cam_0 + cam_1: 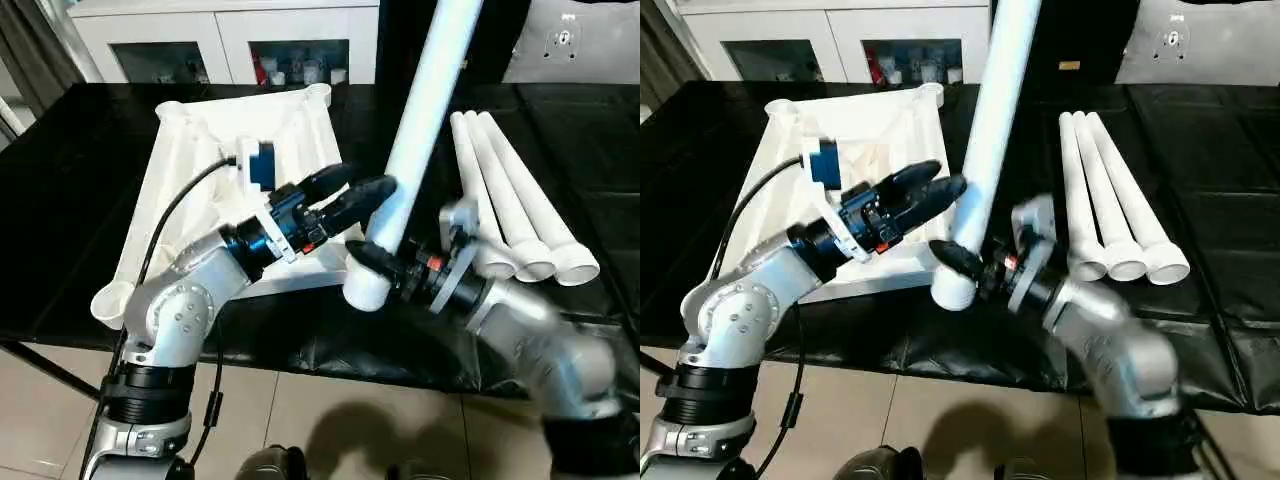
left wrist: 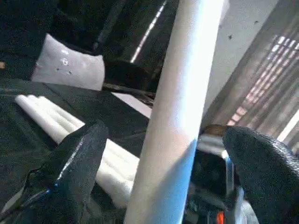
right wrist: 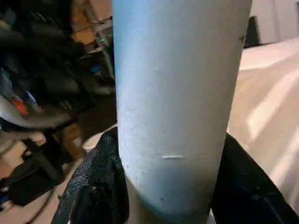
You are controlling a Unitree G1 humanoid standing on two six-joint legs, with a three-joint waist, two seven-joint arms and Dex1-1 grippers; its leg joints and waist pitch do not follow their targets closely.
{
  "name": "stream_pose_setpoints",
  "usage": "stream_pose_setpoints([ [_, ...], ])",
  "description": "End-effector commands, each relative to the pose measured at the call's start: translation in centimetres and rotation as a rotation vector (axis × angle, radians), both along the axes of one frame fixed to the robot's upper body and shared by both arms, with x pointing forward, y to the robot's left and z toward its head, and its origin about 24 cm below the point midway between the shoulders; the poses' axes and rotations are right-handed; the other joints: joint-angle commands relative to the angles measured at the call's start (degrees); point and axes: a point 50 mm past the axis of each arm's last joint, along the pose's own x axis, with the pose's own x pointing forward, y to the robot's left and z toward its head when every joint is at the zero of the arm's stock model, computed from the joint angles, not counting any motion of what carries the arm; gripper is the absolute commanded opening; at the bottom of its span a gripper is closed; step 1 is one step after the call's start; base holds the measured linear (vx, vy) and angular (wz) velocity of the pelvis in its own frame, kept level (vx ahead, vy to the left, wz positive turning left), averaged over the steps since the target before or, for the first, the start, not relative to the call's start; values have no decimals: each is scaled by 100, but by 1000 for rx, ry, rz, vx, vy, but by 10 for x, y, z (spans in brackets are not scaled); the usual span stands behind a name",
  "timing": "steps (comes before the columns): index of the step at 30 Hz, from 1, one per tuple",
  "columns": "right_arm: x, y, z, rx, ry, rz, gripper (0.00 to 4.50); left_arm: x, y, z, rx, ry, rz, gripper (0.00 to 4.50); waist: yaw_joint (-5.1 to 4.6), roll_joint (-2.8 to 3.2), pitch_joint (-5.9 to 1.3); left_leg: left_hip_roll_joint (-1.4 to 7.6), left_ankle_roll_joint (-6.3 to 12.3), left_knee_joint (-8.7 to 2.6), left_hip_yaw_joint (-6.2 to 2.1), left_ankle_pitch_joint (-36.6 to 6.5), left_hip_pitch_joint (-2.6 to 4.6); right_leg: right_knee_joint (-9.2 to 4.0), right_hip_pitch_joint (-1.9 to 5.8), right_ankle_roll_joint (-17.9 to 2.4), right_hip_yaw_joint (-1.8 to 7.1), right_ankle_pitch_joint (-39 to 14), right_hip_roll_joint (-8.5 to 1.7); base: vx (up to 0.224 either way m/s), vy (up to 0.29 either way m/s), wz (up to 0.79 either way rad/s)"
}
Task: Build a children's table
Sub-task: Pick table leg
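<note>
Holding one leg [image 1: 420,120] near its wide end, my right gripper [image 1: 385,262] has its jaws clamped on it; my left gripper [image 1: 352,192] straddles it, jaws spread wide. Three legs [image 1: 510,190] lie at three o'clock; the upturned table top [image 1: 170,200] at ten o'clock on the worktop [image 1: 80,150]. I reckon the tall leg could swing and slip. Its upper end is cut off.

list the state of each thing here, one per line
table top: upside down on the black table, ribs up, no legs fitted
raised leg: steeply tilted, off the table
three spare legs: lying side by side
right claw: shut on the raised leg near its wide end
left claw: open, fingers either side of that leg
</note>
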Motion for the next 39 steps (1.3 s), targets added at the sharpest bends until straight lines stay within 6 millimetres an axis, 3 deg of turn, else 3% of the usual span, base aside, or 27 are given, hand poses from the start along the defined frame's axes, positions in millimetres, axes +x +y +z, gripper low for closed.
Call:
stream_pose_setpoints([
  [1, -6, 3, 11, 14, 2, 78, 191, -2, 1, 5, -13, -4, -7, 450, 6, -161, -384, 418, 511, -335, -162, -825, 150, -571, 211, -1033, 273, -1209, -537, 0, 0, 0],
  [8, -5, -2, 31, 61, 18, 115, 191, -7, 3, 12, -64, -4, -39, 450, 1, -161, -361, 416, 387, -353, -162, -960, 156, -601, 196, -1011, 275, -1446, -537, 0, 0, 0],
  [15, -3, -6, 34, 10, 19, 107, 191, -7, 0, 15, -72, -6, -58, 450, 8, -160, -364, 425, 300, -376, -162, -929, 159, -614, 195, -940, 284, -1406, -537, 0, 0, 0],
  [22, 0, -6, 32, -66, 5, 59, 191, -9, -3, 16, -53, -22, -72, 450, 14, -153, -401, 426, 473, -365, -151, -583, 151, -574, 225, -1090, 266, -700, -534, 0, 0, 0],
  [25, 4, -5, 31, -114, -50, 0, 191, -9, -7, 12, 52, -80, -40, 450, 13, -155, -409, 451, 515, -372, -154, -563, 155, -559, 221, -1079, 265, -587, -539, 0, 0, 0],
  [27, 9, -2, 29, -142, -101, -69, 191, -1, -12, 8, 154, -120, 56, 450, 9, -124, -408, 454, 495, -369, -148, -627, 159, -567, 228, -1080, 267, -645, -552, 0, 0, 0],
  [30, 14, 5, 22, -182, -148, -144, 191, 7, -18, 7, 206, -153, 165, 414, -10, -130, -394, 470, 436, -388, -158, -745, 162, -584, 217, -1052, 265, -692, -545, 0, 0, 0],
  [32, 15, 11, 17, -205, -191, -168, 191, 7, -23, 5, 227, -156, 194, 414, -17, -117, -424, 481, 416, -381, -167, -673, 161, -545, 225, -1127, 260, -435, -552, 0, 0, 0],
  [39, 17, 19, 9, -213, -245, -228, 191, 10, -24, -1, 242, -148, 283, 414, -18, -130, -438, 474, 610, -356, -161, -598, 144, -522, 254, -1254, 261, -90, -567, 0, 0, 0],
])
